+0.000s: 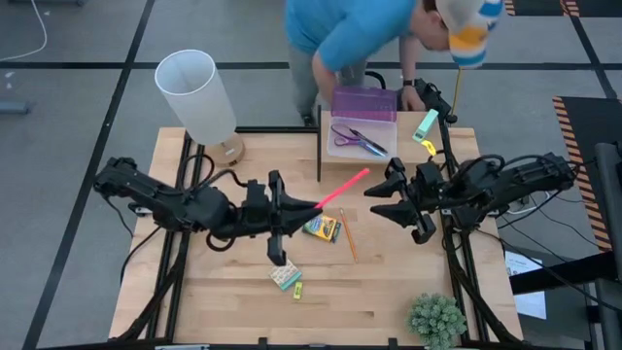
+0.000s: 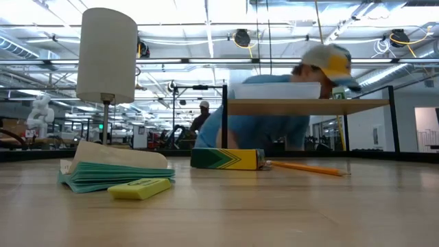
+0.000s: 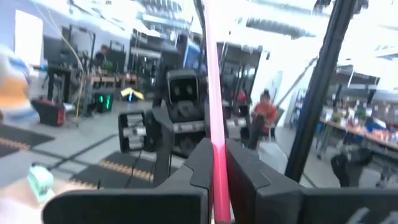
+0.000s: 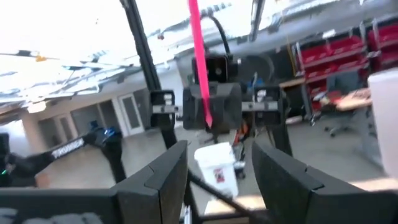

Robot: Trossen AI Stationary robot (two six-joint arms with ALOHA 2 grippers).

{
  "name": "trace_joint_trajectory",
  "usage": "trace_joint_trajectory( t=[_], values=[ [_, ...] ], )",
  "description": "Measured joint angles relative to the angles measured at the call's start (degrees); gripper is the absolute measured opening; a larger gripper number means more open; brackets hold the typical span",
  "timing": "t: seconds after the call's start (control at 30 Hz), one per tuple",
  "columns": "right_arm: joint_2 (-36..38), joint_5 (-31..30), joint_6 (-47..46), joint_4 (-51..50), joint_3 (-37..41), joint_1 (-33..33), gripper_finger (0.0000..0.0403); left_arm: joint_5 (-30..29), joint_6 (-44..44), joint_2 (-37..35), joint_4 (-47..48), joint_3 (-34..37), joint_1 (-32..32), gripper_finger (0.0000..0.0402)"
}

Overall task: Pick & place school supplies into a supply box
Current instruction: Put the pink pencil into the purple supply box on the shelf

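Left gripper [image 1: 313, 206] pinches the pink pen [image 1: 343, 189], lifted above the crayon box [image 1: 322, 228] (table level). Right gripper [image 1: 381, 199] faces it, fingers spread, holding nothing.

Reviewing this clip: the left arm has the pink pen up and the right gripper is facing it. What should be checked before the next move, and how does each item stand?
1. Left gripper shut on the pink pen: ok.
2. Right gripper open, nothing between its fingers: ok.
3. Pen tip aimed toward the right gripper: ok.
4. Supply box free of obstruction: ok, a person is leaning behind it, not over it.
5. Scissors inside the box: ok.
6. Crayon box and orange pencil remain on the table: ok.
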State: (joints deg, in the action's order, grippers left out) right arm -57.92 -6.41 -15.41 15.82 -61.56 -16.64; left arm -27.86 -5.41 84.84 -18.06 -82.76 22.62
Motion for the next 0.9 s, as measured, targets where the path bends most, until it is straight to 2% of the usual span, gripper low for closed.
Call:
trace_joint_trajectory(
  t=[0.17,0.4,0.63,0.9],
  values=[
    [-1.5,-4.3,3.2,6.2,0.0,-0.8,0.0171,3.3,0.8,1.6,-5.8,0.0,-2.0,0.0026],
    [-3.9,-4.5,4.6,11.9,0.0,-0.9,0.0171,7.5,0.8,6.5,-15.4,0.0,-3.7,0.0026],
    [-4.4,-4.4,4.6,13.3,0.0,-0.9,0.0171,9.8,0.1,11.6,-28.2,0.0,-5.2,0.0026],
    [-4.4,-4.3,4.7,13.6,0.0,-0.9,0.0171,10.2,-1.0,13.8,-29.8,0.0,-6.9,0.0026]
  ],
)
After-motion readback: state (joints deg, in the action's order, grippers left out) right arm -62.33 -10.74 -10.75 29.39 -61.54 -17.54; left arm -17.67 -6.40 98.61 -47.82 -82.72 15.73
